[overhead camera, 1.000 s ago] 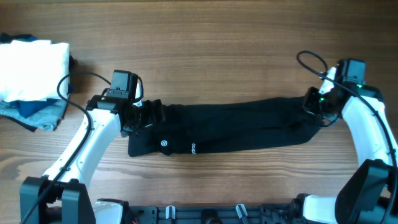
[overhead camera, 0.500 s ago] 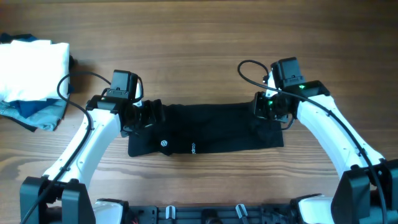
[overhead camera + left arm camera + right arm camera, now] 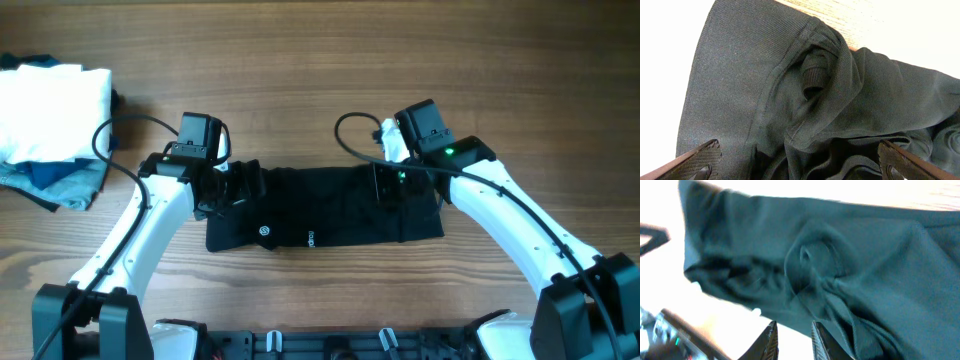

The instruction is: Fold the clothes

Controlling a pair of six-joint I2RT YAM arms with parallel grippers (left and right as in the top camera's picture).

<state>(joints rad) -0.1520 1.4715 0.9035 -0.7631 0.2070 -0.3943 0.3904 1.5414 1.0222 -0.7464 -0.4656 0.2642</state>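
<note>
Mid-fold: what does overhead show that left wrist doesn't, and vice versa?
Overhead only: the right gripper on the right part of the black garment, its white logo, and the white folded cloth far left. Left wrist only: a ribbed cuff tucked in the folds, and the left gripper with fingers spread wide. Both: the black garment on the wooden table.

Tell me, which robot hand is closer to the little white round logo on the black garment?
Left. The left gripper is at the black garment's end, close to the logo. The right gripper is near its opposite end.
</note>
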